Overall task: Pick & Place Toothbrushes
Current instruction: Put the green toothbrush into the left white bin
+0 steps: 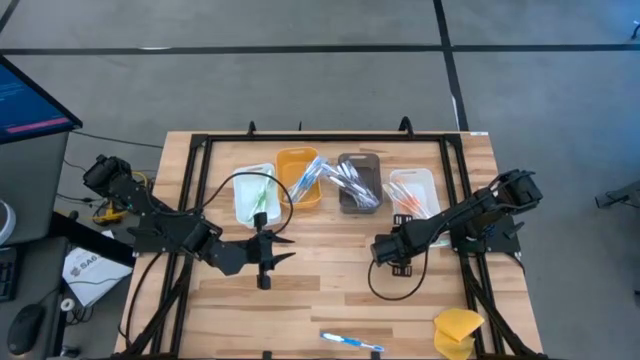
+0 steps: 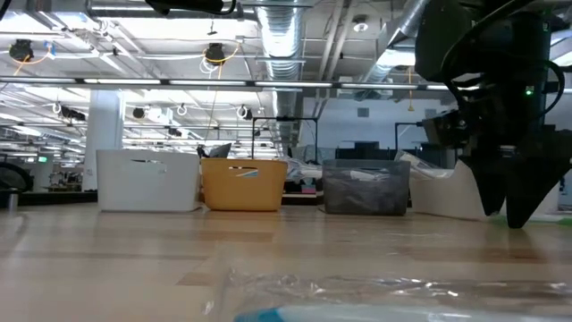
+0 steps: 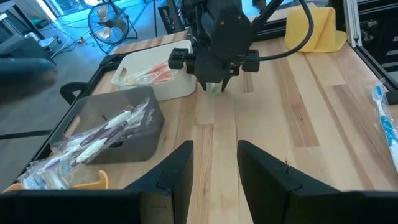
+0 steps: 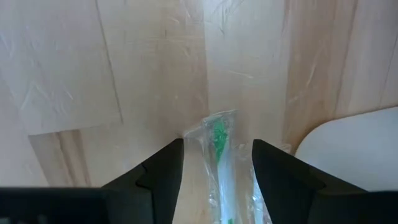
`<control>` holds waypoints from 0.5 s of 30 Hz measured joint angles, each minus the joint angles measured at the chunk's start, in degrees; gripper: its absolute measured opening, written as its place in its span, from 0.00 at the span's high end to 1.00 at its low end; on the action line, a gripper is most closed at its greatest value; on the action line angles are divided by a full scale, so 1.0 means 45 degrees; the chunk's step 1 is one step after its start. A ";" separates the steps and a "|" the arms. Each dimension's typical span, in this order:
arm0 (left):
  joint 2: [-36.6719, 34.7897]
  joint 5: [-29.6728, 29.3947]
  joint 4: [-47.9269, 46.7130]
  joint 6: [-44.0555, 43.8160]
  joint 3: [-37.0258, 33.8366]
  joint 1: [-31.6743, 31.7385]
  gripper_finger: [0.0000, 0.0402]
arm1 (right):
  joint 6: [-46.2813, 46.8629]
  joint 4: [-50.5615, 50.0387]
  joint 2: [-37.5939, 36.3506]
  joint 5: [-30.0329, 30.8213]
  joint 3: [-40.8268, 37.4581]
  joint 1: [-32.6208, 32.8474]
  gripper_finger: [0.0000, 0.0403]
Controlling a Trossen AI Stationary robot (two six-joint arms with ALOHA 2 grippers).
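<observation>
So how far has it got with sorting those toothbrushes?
Mostly done, it seems: the four bins at the back already hold wrapped toothbrushes. In hand: the right gripper has a wrapped green toothbrush between its fingers, near the table beside the white bin. Left: a blue toothbrush lies at the table's front edge. The left gripper is open, holding nothing.

Bench: pale wood planks inside a black frame. Four bins in a row along the far side: white bin, orange bin, grey bin, second white bin. Near edge: blue toothbrush, yellow cloth.
</observation>
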 joint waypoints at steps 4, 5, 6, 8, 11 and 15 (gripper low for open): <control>0.0000 0.0000 0.0005 0.0000 0.0000 0.0000 0.71 | 0.0000 0.0069 0.0000 -0.0257 -0.0008 -0.0005 0.58; 0.0000 0.0000 0.0004 0.0000 0.0000 0.0000 0.71 | -0.0005 0.0101 0.0000 -0.0424 -0.0008 -0.0028 0.60; 0.0000 0.0000 0.0000 0.0000 0.0000 0.0000 0.71 | -0.0005 0.0140 0.0000 -0.0586 -0.0013 -0.0076 0.62; 0.0000 0.0000 0.0004 0.0000 0.0000 0.0000 0.71 | -0.0005 0.0212 0.0000 -0.0688 -0.0018 -0.0117 0.66; 0.0000 0.0000 0.0003 -0.0003 0.0000 0.0000 0.71 | -0.0023 0.0264 0.0005 -0.0765 -0.0023 -0.0117 0.75; 0.0000 0.0000 0.0002 -0.0005 0.0000 0.0000 0.71 | -0.0129 0.0333 0.0010 -0.0844 -0.0023 -0.0103 0.88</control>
